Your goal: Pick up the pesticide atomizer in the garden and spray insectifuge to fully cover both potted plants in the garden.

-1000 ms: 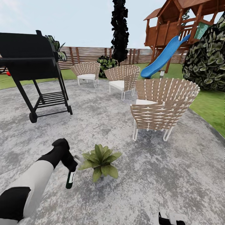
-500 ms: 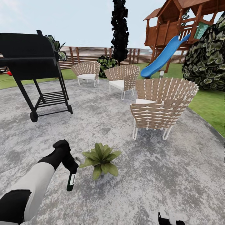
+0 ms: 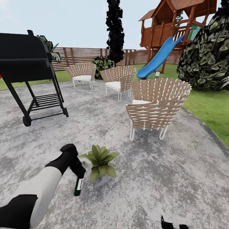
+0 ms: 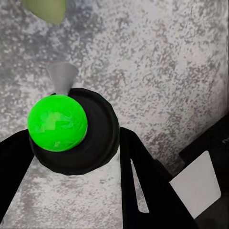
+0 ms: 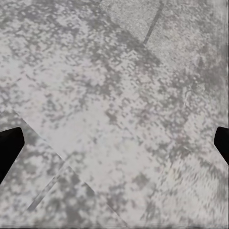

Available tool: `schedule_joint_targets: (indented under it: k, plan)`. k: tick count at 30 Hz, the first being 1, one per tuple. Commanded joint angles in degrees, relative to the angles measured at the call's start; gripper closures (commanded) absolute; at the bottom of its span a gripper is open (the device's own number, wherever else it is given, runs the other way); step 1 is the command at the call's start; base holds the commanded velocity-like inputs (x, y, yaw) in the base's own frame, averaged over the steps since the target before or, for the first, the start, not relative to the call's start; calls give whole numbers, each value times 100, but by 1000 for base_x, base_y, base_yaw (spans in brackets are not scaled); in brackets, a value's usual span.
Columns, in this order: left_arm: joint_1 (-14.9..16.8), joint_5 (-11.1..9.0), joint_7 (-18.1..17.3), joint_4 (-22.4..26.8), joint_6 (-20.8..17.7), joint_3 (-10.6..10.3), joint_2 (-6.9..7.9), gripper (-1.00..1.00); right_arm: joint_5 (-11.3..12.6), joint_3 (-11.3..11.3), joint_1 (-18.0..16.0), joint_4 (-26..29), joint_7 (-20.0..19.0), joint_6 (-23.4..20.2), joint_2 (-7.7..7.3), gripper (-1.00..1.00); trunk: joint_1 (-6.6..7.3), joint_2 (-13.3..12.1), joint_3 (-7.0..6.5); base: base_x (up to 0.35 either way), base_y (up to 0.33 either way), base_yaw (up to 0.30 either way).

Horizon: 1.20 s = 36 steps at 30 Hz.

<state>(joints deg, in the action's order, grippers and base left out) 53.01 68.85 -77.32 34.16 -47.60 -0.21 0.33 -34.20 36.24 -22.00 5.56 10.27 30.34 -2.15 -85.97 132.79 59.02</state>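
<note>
From the head view your left gripper (image 3: 77, 171) hangs low over the grey stone patio (image 3: 165, 178), clamped on the pesticide atomizer (image 3: 78, 186), which points down with its white label showing. The bottle sits just left of one potted plant (image 3: 100, 158), near it but not touching the leaves as far as you can tell.

Your left wrist view gives what the head cannot: you look along the bottle from above, its dark round body topped by a bright green disc (image 4: 57, 122), both black fingers (image 4: 143, 186) pressed against its sides, and the pale grey nozzle (image 4: 62, 76) aimed toward a single leaf tip (image 4: 45, 8) at the frame edge.

Your right wrist view shows bare speckled stone with a dark joint line, and the two black fingertips (image 5: 8, 148) set far apart at opposite edges, so the right gripper (image 5: 114, 143) stands wide open with nothing between.

Around you, the patio is open to the right of the plant and in front. A woven chair (image 3: 156, 106) stands farther right, two more chairs (image 3: 117, 78) beyond it, and a black grill (image 3: 27, 68) far left. The lawn (image 3: 208, 108) meets the patio edge at the right, with a fence (image 3: 86, 55), a blue slide (image 3: 159, 57) and a leafy bush (image 3: 206, 54) at the far side.
</note>
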Motion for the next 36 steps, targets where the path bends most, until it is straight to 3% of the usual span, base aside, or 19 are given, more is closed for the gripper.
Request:
schedule_joint_targets:
  k: [1, 4, 7, 11, 15, 20, 25, 28, 32, 36]
  plan:
    - [0, 48, -43, 12, -57, -4, -16, 100, -61, 28, -6, -11, 37, 16, -1, -100, 1, 2, 5, 0, 0, -262]
    - [16, 54, -7, 19, -67, -11, -100, 100, -61, 32, -6, -11, 37, 16, -3, -100, 1, 2, 5, 0, 0, -247]
    - [9, 67, 3, 15, -68, -4, -75, 100, -54, 33, -6, -11, 37, 16, -5, -100, 1, 2, 5, 0, 0, -195]
    - [-166, 68, 14, -50, -53, 8, 291, 100, -57, 33, -6, -11, 24, 16, -11, -100, 1, 2, 5, 0, 0, -36]
    - [-466, 67, 23, -11, -47, 1, 361, 100, -71, 26, -6, -9, 12, 16, -33, -100, 1, 2, 5, 0, 0, -4]
    - [-511, 45, 22, 15, -52, -12, 218, 100, -78, 28, -6, -8, 17, 15, -40, -100, 1, 2, 5, 0, 0, 0]
    - [-408, 58, 17, 35, -75, -30, -202, 100, -78, 30, -6, -7, 21, 10, -40, -100, 1, 2, 5, 0, 0, 0]
    - [-246, 70, 16, 38, -270, -34, -364, 100, -77, 30, -6, -8, 26, 8, -40, -100, 1, 2, 5, 0, 0, 0]
    - [25, 80, -15, 32, -657, -40, -402, 100, -75, 31, -6, -11, 28, 7, -40, -100, 1, 2, 5, 0, 0, 0]
    - [152, 63, -31, -4, -728, -48, -371, 100, -72, 32, -6, -9, 28, 7, -40, -100, 1, 2, 5, 0, 0, 0]
